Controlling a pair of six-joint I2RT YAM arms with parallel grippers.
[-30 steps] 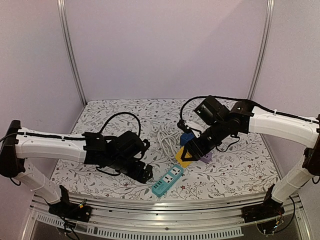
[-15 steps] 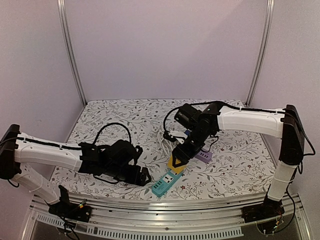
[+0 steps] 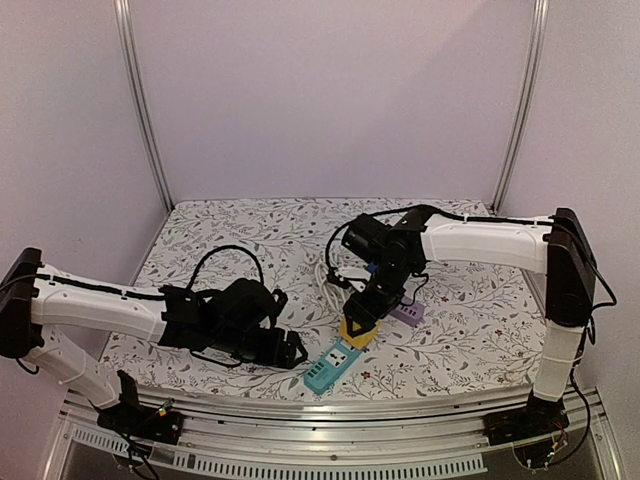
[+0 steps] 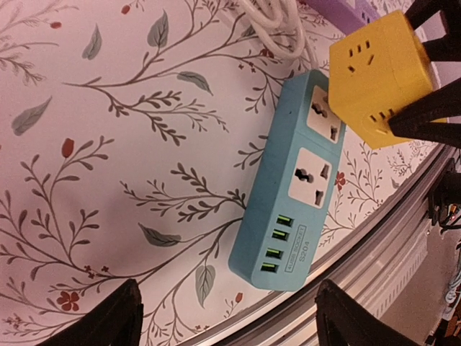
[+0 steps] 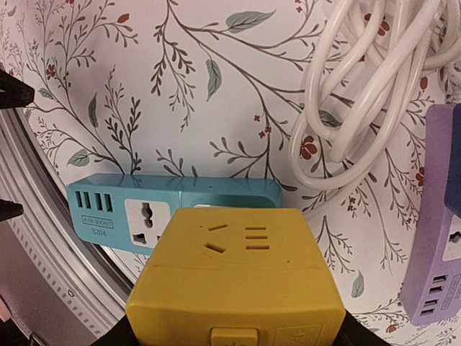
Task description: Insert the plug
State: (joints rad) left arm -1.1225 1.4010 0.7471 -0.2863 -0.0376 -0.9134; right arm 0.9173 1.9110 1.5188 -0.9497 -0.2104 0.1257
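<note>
A: Eyes on the yellow plug (image 3: pixel 357 329), a chunky cube with socket holes on its faces. It's pinched in the right end effector (image 3: pixel 364 316), dark fingers pressed against opposite sides.

B: And the target sits right under that end effector. The teal power strip (image 3: pixel 335 364) lies flat on the tabletop (image 3: pixel 220 230), and the right wrist view shows the plug (image 5: pixel 238 274) covering one end of the strip (image 5: pixel 173 205). One universal socket and the row of green USB ports show beside it.

A: Is it touching the strip?

B: Hard to call. The left wrist view has the cube (image 4: pixel 378 86) overlapping the strip's far socket (image 4: pixel 295 180), but I can't tell whether the two are in contact.

A: What about the left side?

B: The left end effector (image 3: pixel 290 350) is low over the tabletop, just beside the strip's near end. Its fingers (image 4: pixel 108 324) are spread wide with nothing between them, and the USB end of the strip lies just ahead of them.

A: Anything else nearby?

B: Beyond the right end effector there's a coiled white cable (image 3: pixel 330 275). A purple power strip (image 3: pixel 408 313) lies just off to its side, apart from the teal one.
</note>
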